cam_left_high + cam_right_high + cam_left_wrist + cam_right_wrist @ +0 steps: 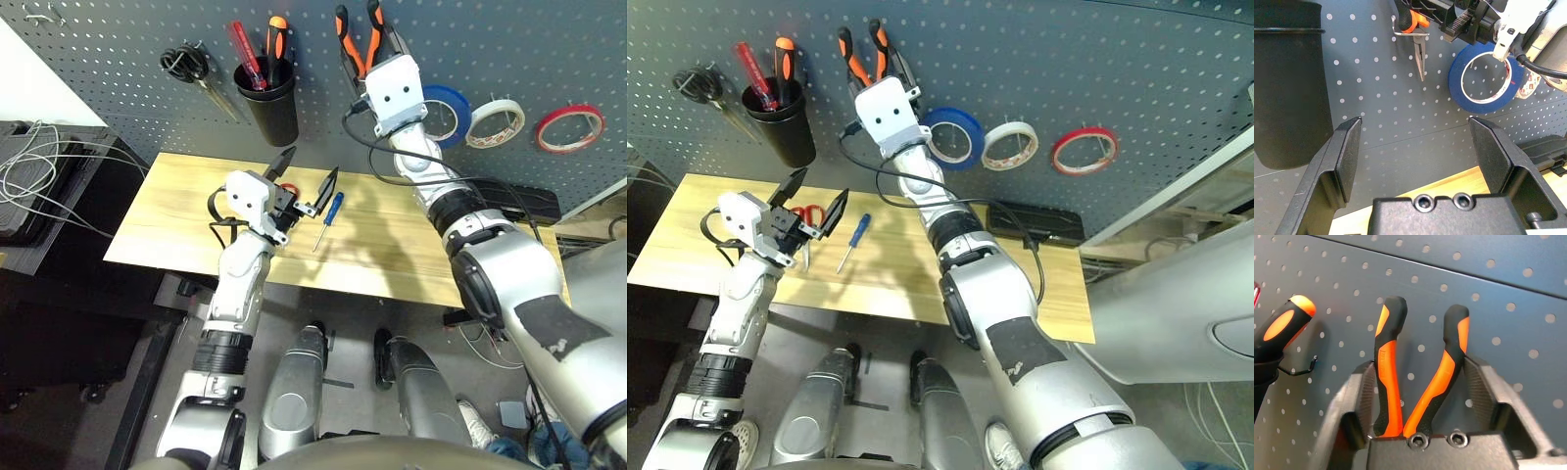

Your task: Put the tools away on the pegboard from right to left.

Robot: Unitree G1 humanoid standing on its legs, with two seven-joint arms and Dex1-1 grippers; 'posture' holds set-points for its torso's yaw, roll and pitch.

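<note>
Right pincer point(1420, 382) stands open around the hung pliers point(1418, 377); left pincer point(1415, 147) open, empty.

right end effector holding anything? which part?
Cannot be told. The right end effector brackets the pliers at their orange-and-black handles, pliers hanging on the pegboard.

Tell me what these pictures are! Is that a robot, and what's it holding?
Yes, a robot with two arms. Two pictures come from cameras in its head, looking down at a wooden table and a pegboard. The other two come from a camera on each wrist. On the table lie a screwdriver and red scissors. The left gripper is open and holds nothing. The right gripper is up at the pliers, which hang on the pegboard; whether it grips them, I can't tell.
</note>
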